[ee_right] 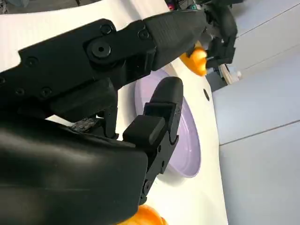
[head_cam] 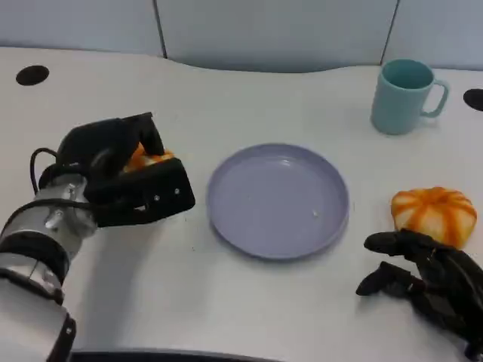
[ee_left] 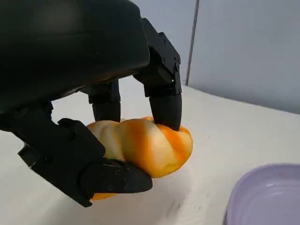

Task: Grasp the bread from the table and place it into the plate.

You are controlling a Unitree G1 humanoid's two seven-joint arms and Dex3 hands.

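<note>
White table (head_cam: 226, 317); pale panel wall (head_cam: 272, 30) behind; teal mug (head_cam: 404, 96).

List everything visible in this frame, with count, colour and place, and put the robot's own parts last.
Bread in the left hand: 1, orange and cream, left of the plate, held between the fingers low at the table.
Second bread: 1, orange and cream, on the table right of the plate, just beyond the right hand.
Plate: 1, lilac, middle of the table, nothing in it.
Mug: 1, pale teal, far right of the table, upright, handle to the right.
Table: 1, white, with a dark round hole near each far corner.
Left hand: 1, black on a silver forearm, grips the bread.
Right hand: 1, black, near right, fingers apart, holds nothing.
</note>
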